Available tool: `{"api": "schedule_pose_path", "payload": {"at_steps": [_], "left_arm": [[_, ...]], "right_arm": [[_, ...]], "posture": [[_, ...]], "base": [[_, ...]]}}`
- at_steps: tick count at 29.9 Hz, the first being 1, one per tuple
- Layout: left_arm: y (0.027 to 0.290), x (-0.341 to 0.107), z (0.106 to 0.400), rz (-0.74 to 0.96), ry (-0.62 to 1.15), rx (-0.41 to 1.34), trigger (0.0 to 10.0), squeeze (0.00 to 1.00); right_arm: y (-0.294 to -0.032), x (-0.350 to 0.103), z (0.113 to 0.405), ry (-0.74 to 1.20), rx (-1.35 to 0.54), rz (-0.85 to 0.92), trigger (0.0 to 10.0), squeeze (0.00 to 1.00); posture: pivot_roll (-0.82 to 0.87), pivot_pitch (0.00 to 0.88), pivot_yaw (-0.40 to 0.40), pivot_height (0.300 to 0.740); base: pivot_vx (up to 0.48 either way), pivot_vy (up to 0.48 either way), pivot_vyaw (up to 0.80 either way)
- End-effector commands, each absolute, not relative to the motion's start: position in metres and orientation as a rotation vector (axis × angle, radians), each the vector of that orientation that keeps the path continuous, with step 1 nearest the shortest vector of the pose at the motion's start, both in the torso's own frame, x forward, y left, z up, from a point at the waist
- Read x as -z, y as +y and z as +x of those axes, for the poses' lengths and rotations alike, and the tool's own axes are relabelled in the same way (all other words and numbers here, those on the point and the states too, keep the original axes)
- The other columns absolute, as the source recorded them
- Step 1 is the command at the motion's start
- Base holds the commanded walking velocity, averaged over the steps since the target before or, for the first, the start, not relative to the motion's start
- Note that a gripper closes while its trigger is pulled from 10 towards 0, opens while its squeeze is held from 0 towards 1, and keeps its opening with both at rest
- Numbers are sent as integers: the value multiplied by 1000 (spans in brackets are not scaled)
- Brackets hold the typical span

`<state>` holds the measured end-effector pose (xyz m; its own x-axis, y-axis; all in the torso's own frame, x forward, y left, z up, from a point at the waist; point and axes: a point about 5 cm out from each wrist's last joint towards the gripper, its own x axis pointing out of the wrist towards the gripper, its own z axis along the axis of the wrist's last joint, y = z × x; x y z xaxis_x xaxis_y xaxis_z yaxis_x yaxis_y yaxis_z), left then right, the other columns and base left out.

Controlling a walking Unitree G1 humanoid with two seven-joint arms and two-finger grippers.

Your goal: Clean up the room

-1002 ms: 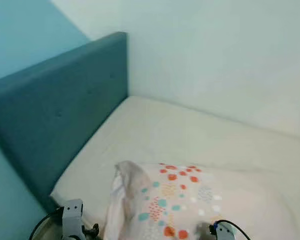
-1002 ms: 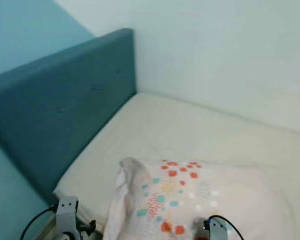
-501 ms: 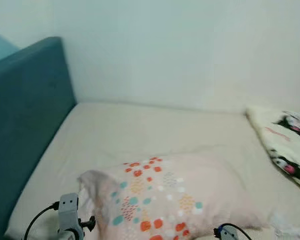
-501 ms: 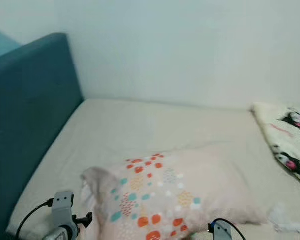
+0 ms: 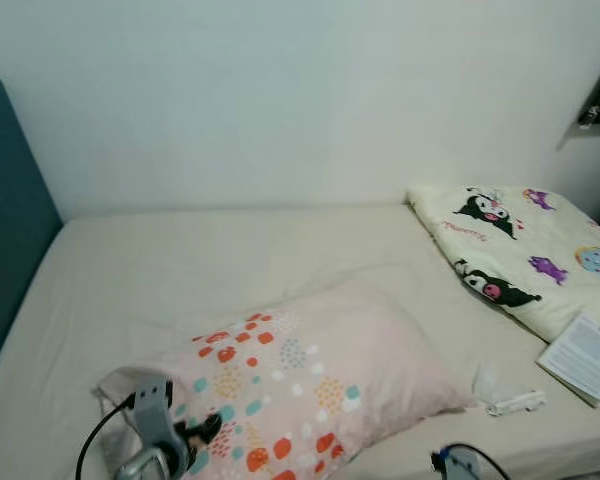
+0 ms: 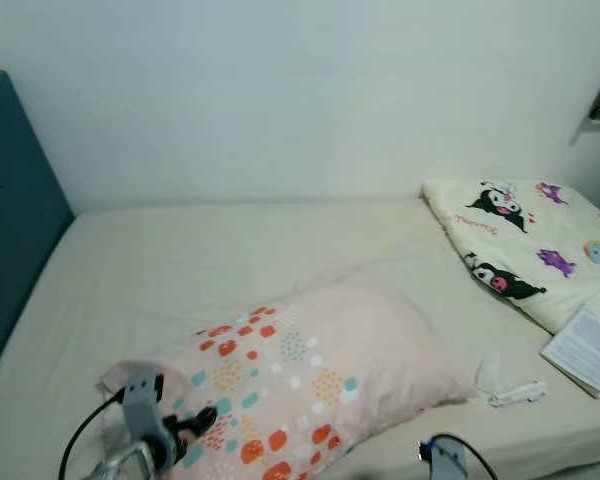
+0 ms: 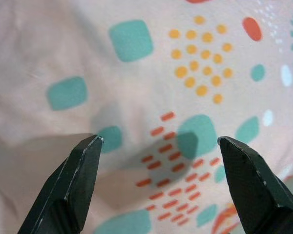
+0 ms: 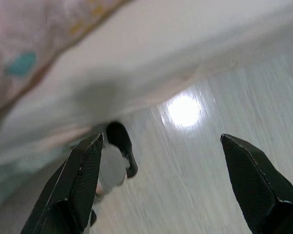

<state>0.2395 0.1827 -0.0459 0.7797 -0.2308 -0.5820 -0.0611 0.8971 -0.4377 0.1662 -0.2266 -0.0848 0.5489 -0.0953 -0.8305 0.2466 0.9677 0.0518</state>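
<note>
A pink pillow with orange and teal dots lies across the near part of the bed. My left gripper hovers open just above the pillow's patterned cloth near its left end, with nothing between the fingers. My right gripper is open low at the bed's front edge, over pale wooden floor. A small crumpled white scrap lies on the sheet right of the pillow. A printed booklet rests at the bed's right edge.
A folded cream blanket with cartoon figures covers the bed's right side. The teal headboard stands at the left, a white wall behind. A dark and white object lies on the floor by the bed's edge.
The camera has swung right: the headboard slid to the left edge, and the blanket, booklet and white scrap came into view. My left gripper now sits over the pillow's end.
</note>
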Motion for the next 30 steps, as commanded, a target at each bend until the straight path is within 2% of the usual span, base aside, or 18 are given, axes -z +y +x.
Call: {"api": "schedule_pose_path", "payload": {"at_steps": [1,10,21,26,30], "left_arm": [[183,50,235,-451,717,95,10000,0],[187,33,261,-454,642,11,10000,0],[197,41,248,-424,696,-64,10000,0],[202,44,245,-464,701,-130,10000,0],[204,45,243,-461,708,-140,10000,0]], "right_arm": [[-228,82,171,946,215,197,10000,0],[-228,71,193,884,213,234,10000,0],[-224,70,197,866,193,246,10000,0],[-221,70,198,861,185,243,10000,0],[-221,70,198,850,186,251,10000,0]], "posture": [[-50,0,-44,740],[-54,2,-41,720],[-52,12,-45,680],[-57,18,-44,660],[-60,19,-44,660]], "base": [[0,0,0],[0,0,0],[0,0,0],[0,0,0],[0,0,0]]}}
